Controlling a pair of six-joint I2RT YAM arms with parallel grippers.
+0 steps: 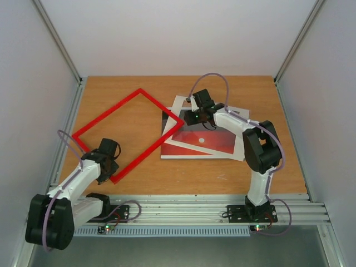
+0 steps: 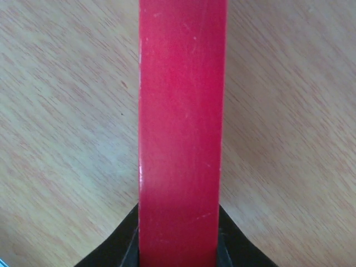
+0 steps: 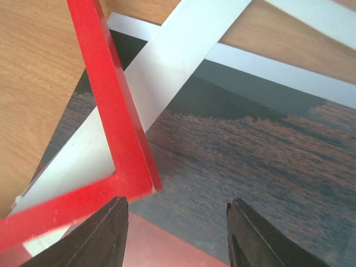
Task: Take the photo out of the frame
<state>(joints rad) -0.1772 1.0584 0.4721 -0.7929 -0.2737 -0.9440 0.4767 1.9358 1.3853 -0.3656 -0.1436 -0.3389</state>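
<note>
The red frame [image 1: 106, 111] lies on the wooden table as an empty border, left of centre. My left gripper [image 1: 111, 169] is shut on its near edge; in the left wrist view the red bar [image 2: 181, 133] runs between the black fingers [image 2: 117, 247]. The photo [image 1: 208, 142], a red sunset with a small white sun, lies right of centre, and the frame's right corner overlaps it. My right gripper [image 1: 192, 115] is open and empty just above the photo's dark landscape [image 3: 250, 161], its left finger beside the frame's corner [image 3: 133, 178].
A white mat border [image 1: 177, 105] lies askew by the photo; its strips cross the right wrist view [image 3: 183, 50]. A white sheet edge [image 1: 183, 154] shows below the photo. White walls enclose the table; a metal rail [image 1: 194, 203] runs along the near edge.
</note>
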